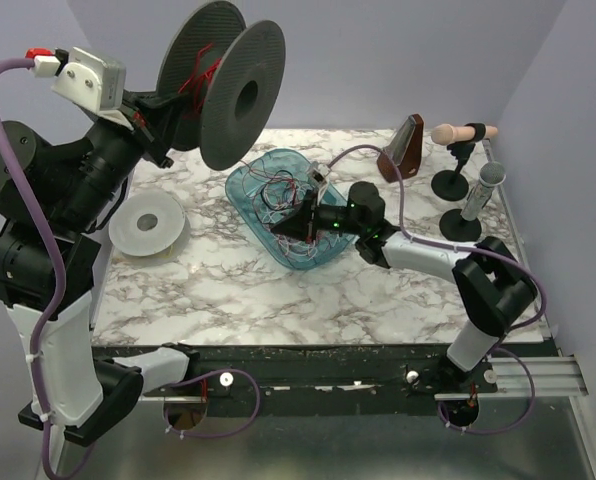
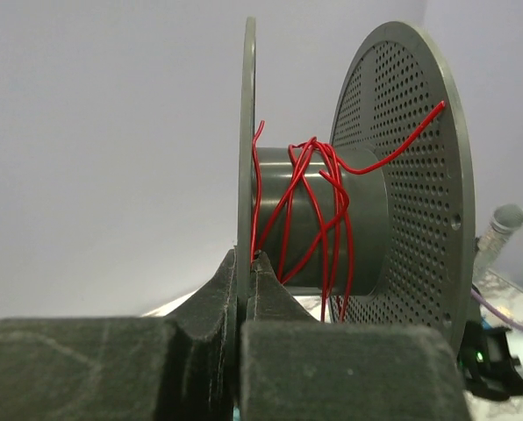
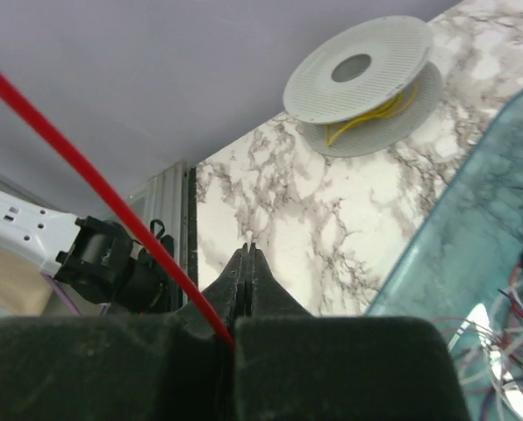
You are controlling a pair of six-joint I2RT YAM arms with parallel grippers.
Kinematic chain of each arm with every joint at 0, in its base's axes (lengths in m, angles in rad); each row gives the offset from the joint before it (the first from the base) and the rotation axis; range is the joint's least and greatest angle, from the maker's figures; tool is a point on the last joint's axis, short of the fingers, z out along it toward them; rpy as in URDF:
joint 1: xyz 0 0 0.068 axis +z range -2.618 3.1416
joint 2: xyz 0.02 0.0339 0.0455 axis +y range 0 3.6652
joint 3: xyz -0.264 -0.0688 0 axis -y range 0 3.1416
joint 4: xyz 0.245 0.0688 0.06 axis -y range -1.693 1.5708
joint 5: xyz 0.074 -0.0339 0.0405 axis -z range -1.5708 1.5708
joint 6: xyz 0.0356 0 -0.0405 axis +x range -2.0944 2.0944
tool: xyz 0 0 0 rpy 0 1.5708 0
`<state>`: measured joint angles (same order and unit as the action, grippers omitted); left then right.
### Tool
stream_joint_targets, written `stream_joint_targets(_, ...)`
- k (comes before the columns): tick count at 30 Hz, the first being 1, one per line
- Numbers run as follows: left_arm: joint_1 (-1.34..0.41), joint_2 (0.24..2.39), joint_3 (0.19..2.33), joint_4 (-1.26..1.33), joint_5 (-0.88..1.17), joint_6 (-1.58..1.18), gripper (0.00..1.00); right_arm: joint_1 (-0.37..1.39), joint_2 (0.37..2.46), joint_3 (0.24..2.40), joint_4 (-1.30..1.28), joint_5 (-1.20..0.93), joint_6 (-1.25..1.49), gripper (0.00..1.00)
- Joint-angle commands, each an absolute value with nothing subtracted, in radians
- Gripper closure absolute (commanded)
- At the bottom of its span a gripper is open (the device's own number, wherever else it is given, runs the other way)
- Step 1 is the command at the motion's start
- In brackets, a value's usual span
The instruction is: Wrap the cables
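The right gripper [image 3: 250, 253], pinching a red wire [image 3: 86, 180] above the cables [image 1: 273, 200] in the central teal tray [image 1: 234, 190], is, we judge, mid-winding and must next feed the far-left spool [image 1: 268, 60] clamped by the left gripper [image 2: 247, 257].

Overhead from behind onto table [image 1: 378, 300]; left wrist close on dark spool [image 2: 411, 175], right wrist toward pale spool [image 3: 393, 53].

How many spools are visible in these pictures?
2. A dark spool with red wire on it is held in the air by the left gripper. A pale spool with yellow wire lies flat at the left of the table. None seems hidden.
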<state>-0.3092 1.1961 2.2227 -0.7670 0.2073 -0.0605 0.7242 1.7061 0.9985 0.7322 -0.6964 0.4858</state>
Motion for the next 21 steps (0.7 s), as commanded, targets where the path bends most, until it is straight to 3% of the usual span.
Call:
stream_joint_targets(1, -0.308, 1.125, 2.179, -0.712, 0.438, 0.033, 1.00, 0.631, 1.620, 0.954, 0.723, -0.749, 0.499, 0.99)
stream_joint_targets(6, -0.308, 1.013, 1.987, -0.799, 0.655, 0.230, 1.00, 0.508, 1.519, 1.035, 0.419, -0.724, 0.361, 0.99)
stream_joint_targets(12, -0.308, 0.919, 1.820, -1.026, 0.753, 0.550, 1.00, 0.368, 1.444, 1.181, 0.134, -0.709, 0.241, 0.99)
stream_joint_targets(21, -0.310, 0.864, 1.543, -1.016, 0.398, 0.765, 1.00, 0.403, 1.428, 1.582, -0.438, -0.755, -0.038, 0.99)
